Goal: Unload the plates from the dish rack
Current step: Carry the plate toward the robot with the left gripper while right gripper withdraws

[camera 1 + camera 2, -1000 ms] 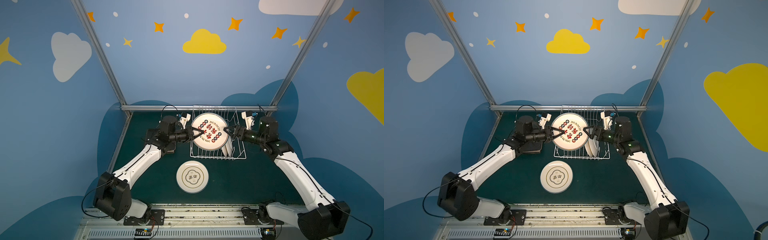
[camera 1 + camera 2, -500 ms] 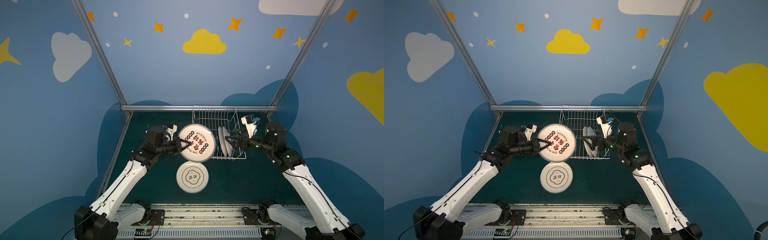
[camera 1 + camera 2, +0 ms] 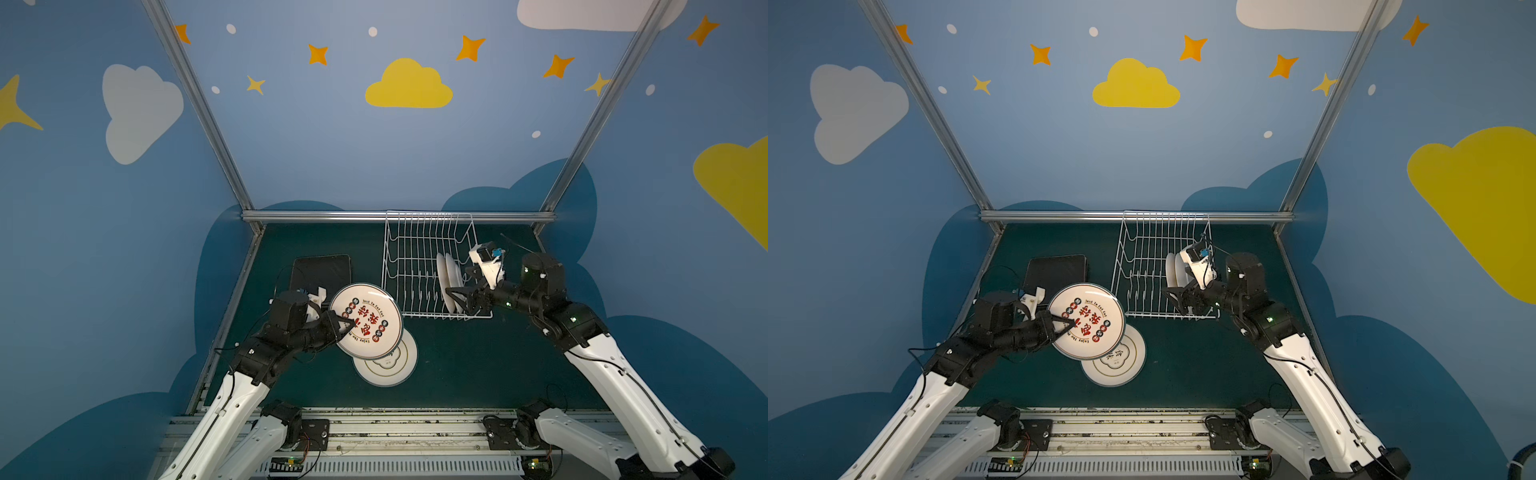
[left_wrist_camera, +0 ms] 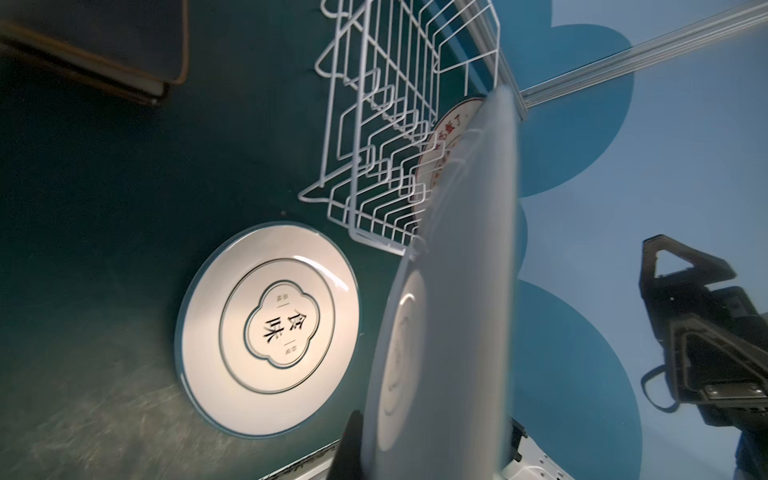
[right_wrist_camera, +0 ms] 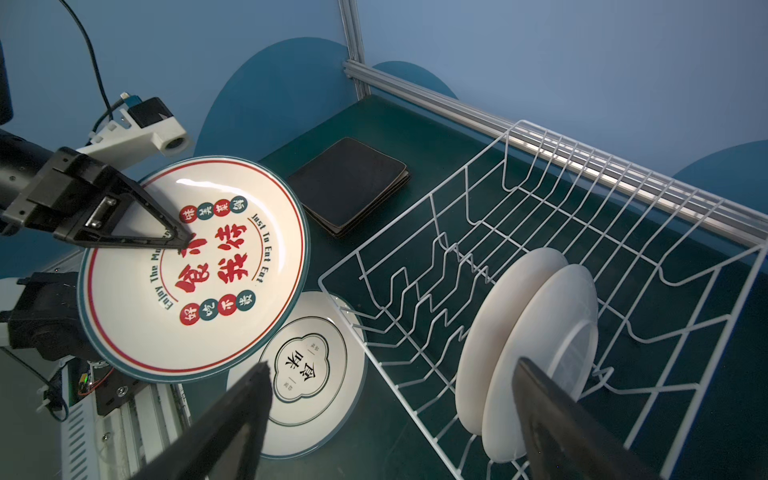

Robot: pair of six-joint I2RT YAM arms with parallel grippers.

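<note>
- Left jaws: clamped narrow on the rim of a round plate (image 3: 376, 332) (image 3: 1092, 328) (image 5: 199, 286); I see one finger across its printed face in the right wrist view.
- Held plate: cream, red ring, red and green lettering. It is tilted and off the table (image 3: 457, 365), outside the dish rack (image 3: 415, 257) (image 3: 1150, 257) (image 5: 540, 199) at the rack's near left corner. In both top views it partly covers the plate below.
- Plate on table (image 3: 390, 368) (image 3: 1121, 363) (image 4: 270, 328) (image 5: 303, 365): round, green-rimmed, black characters in the centre. It lies flat, face up, in front of the rack.
- Plates in rack (image 3: 446, 270) (image 3: 1173, 270) (image 5: 511, 324): I count two white round ones, on edge and close together, at the right end.
- Black square plates (image 3: 322, 270) (image 3: 1057, 270) (image 5: 349, 183): stacked flat on the table left of the rack, face up.
- Right jaws: spread wide and gripping nothing, at the two standing plates. I cannot tell whether a finger touches the nearer one.
- Rest of rack: bare wire slots.
</note>
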